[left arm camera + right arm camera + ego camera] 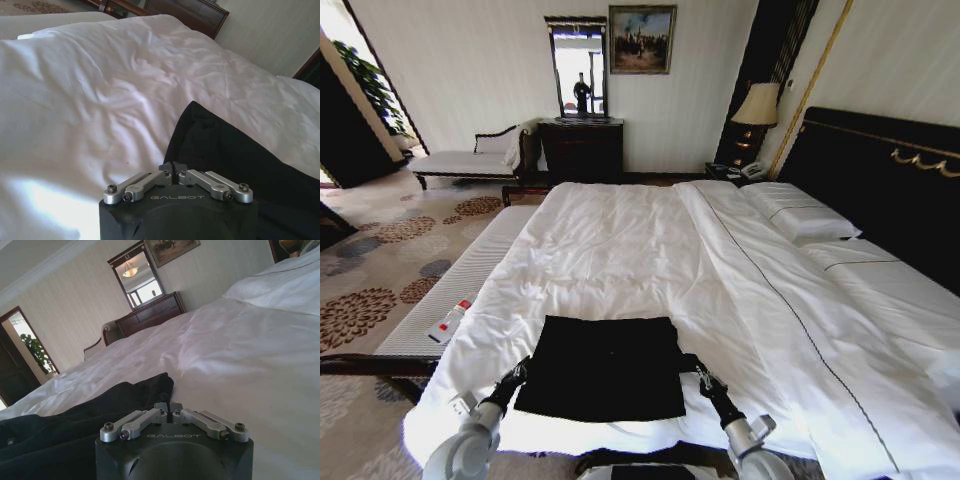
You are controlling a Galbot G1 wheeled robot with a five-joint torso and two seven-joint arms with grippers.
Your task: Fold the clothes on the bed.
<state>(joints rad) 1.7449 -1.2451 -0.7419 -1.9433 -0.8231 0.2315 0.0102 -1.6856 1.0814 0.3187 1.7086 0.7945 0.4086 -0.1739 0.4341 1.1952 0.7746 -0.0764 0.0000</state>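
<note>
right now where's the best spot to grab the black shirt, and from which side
Probably the two near corners of the black T-shirt: it lies flat as a rectangle on the duvet. The left gripper and right gripper sit shut at its side edges; come in low from the sides.

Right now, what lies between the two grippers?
In the head view, the black T-shirt spans the stretch between left gripper and right gripper, lying on the white duvet.

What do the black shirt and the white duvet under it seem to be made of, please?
The black shirt looks like soft matte knit, probably cotton: it lies limp and flat. The white duvet looks like smooth woven cotton with a faint sheen, creased all over.
</note>
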